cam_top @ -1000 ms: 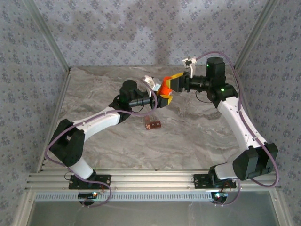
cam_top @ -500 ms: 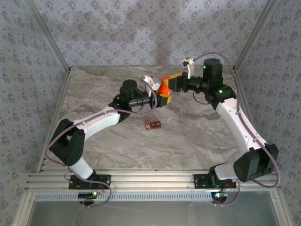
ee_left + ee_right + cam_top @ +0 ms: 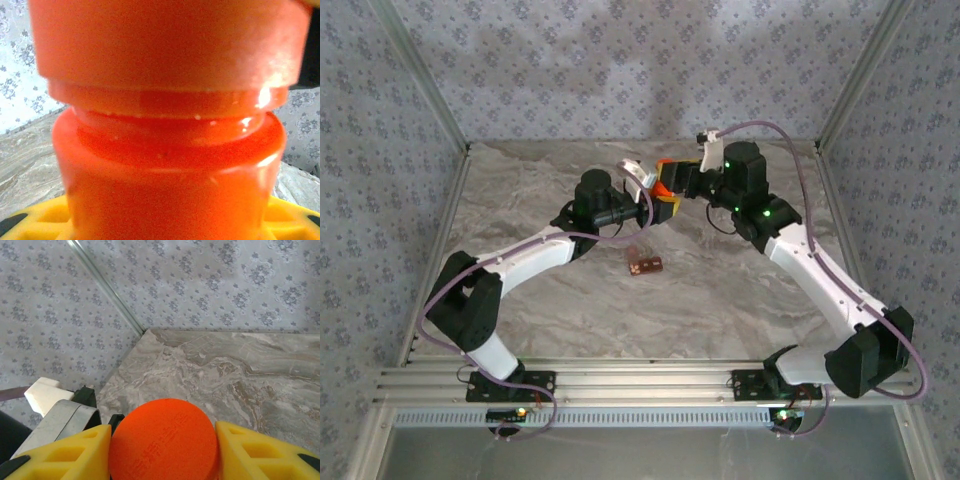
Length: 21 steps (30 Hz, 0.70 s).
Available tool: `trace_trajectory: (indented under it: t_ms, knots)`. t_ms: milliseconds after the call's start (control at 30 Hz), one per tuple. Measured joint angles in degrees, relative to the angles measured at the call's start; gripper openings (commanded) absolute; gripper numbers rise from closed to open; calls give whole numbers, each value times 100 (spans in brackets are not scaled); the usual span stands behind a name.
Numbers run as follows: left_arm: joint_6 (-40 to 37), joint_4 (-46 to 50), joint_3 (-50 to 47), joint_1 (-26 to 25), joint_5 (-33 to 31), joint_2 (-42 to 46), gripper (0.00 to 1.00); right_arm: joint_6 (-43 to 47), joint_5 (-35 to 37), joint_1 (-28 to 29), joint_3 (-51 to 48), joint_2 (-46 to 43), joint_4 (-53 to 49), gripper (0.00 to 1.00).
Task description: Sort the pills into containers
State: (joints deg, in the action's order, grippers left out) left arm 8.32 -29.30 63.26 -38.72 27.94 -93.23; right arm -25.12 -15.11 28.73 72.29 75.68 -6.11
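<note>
An orange pill bottle (image 3: 165, 165) is held off the table near the back middle, and my left gripper (image 3: 160, 222) is shut on its body, yellow fingers (image 3: 30, 220) at both sides. Its orange cap (image 3: 163, 440) sits over the bottle's neck, and my right gripper (image 3: 163, 455) is shut on it from the other side. From above, the left gripper (image 3: 656, 203) and the right gripper (image 3: 672, 178) meet at the bottle (image 3: 662, 188). The containers (image 3: 644, 265), a small reddish-brown strip of cells, lie flat on the table below the left gripper. The pills are hidden.
Patterned walls close the marble table (image 3: 740, 290) on three sides, with metal corner posts (image 3: 105, 287). The left arm (image 3: 530, 255) crosses the table's left half and the right arm (image 3: 820, 280) its right half.
The right arm has swung left and its wrist has turned, pressing closer to the left gripper. The bottle and left arm have stayed in place. The strip has not moved.
</note>
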Motion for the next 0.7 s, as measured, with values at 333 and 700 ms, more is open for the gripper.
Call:
trace_trajectory:
  t_ms: [333,700]
  knots:
    - [13,-195,0,9,-52,0,0,-72,-9,-22,122,-4,-190,71]
    - [13,-420,2,-22,-59,0,0,186,-1314,-509,275,-35,-774,86]
